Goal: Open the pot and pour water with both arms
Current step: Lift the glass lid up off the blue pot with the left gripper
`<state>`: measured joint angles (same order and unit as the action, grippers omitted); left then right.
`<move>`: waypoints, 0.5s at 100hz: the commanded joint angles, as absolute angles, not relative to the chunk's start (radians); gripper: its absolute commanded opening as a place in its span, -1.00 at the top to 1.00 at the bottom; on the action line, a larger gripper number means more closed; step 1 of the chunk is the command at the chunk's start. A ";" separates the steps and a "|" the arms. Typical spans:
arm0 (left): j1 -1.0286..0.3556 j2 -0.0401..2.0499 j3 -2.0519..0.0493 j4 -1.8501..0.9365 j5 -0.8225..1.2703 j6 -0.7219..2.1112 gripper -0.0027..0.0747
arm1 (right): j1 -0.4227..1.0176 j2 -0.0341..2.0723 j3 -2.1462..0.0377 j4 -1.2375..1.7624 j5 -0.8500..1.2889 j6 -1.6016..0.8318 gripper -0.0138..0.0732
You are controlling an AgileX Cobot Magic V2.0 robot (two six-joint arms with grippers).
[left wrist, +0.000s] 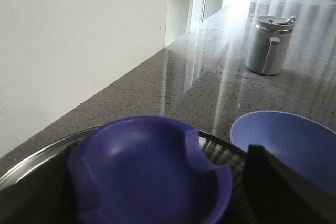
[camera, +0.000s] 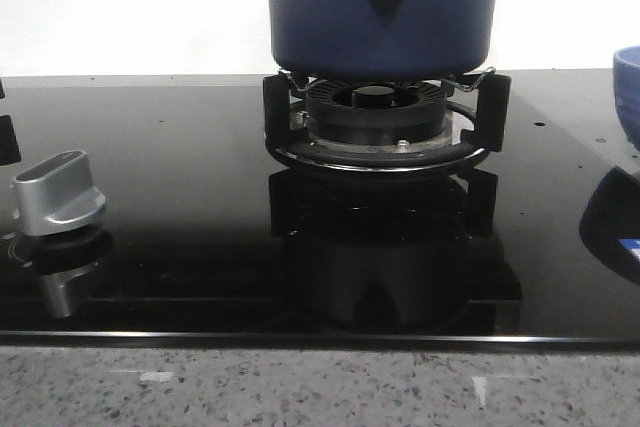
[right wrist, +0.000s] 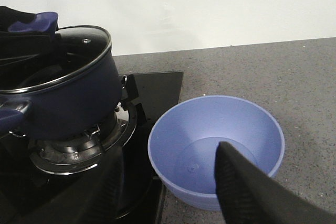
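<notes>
Speckled stone counter (camera: 320, 387) up front, running wide under everything. Next in size, glossy black glass cooktop (camera: 150, 247), set into that counter and mirroring what stands on it.

Over to the pot (camera: 330, 17): big, dark navy, straight-sided, sitting square on the burner (camera: 375, 117), directly beneath the left pincer (left wrist: 157, 182) and off to one side of the right pincer (right wrist: 168, 182). Glass lid (right wrist: 79, 45) with a metal rim still on top.

Paler blue bowl (right wrist: 231, 124) on the counter just beside the cooktop edge, right ahead of the right pincer and partly framed by it, also just beyond the left pincer. Looks like a little water in the bottom.

Grey lidded jug (left wrist: 268, 45) upright, well beyond the left pincer, farther down the counter.

Silver dial (camera: 58, 192) on the glass, well apart from the burner.

Smallest now: purple-blue lid knob (left wrist: 147, 171), tucked between the left pincer's dark fingers (left wrist: 278, 187), one on each side. Touching or merely flanking? Cannot tell from here.

Right pincer spread wide, dark finger (right wrist: 247, 182) hanging over the bowl, gripping nothing.
</notes>
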<state>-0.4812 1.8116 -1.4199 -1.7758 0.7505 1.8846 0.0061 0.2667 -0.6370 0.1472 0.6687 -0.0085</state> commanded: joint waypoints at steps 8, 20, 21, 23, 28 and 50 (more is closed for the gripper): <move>-0.493 1.777 -1.451 -1.871 0.788 1.884 -0.38 | 0.008 0.289 -0.661 0.144 0.586 -0.016 -0.12; -0.493 1.777 -1.451 -1.871 0.795 1.884 -0.19 | 0.008 0.289 -0.661 0.144 0.586 -0.016 -0.12; -0.493 1.777 -1.451 -1.871 0.795 1.884 -0.17 | 0.008 0.289 -0.661 0.144 0.586 -0.016 -0.12; -0.493 1.777 -1.451 -1.871 0.797 1.884 -0.13 | 0.008 0.289 -0.661 0.144 0.586 -0.016 -0.12; -0.493 1.777 -1.451 -1.871 0.799 1.884 -0.03 | 0.008 0.289 -0.661 0.144 0.586 -0.016 -0.12; -0.493 1.775 -1.453 -1.871 0.829 1.884 0.37 | 0.008 0.289 -0.661 0.144 0.588 -0.016 -0.12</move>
